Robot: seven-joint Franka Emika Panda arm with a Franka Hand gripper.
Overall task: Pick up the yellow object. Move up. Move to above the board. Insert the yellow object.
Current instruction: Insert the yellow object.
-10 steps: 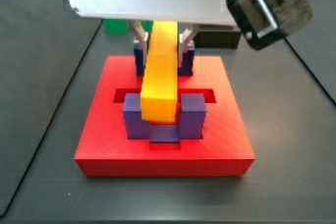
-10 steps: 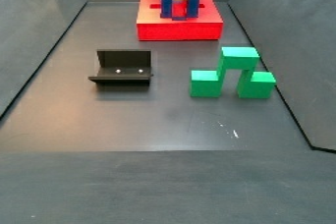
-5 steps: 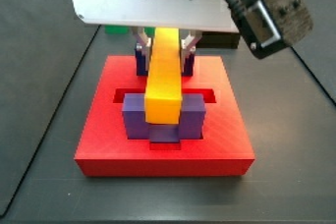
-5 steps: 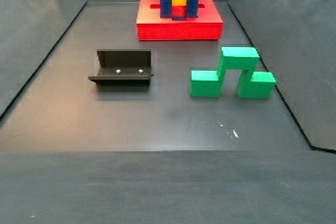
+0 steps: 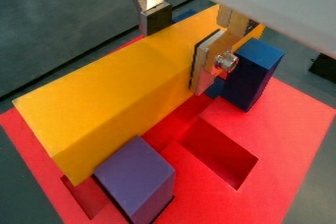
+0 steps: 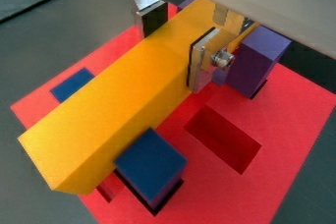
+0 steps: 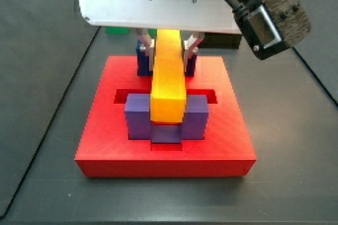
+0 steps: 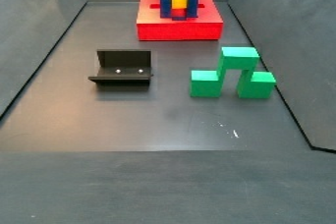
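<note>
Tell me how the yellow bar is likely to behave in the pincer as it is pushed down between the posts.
The yellow bar looks rigid, with straight edges, so it probably won't flex. Its faces seem smooth, and the pincer grips it near its middle, so it might slip or pivot. Being square-sided, it shouldn't roll between the posts of the red board.

Gripper (image 7: 169, 43) with its white housing now sits a bit further right over the board (image 7: 166, 153) than a second ago. Yellow object (image 7: 169, 79) between the fingers (image 5: 210, 59) rides slightly further right too, its near end now over the purple posts (image 7: 168, 121) at the board's front.
</note>
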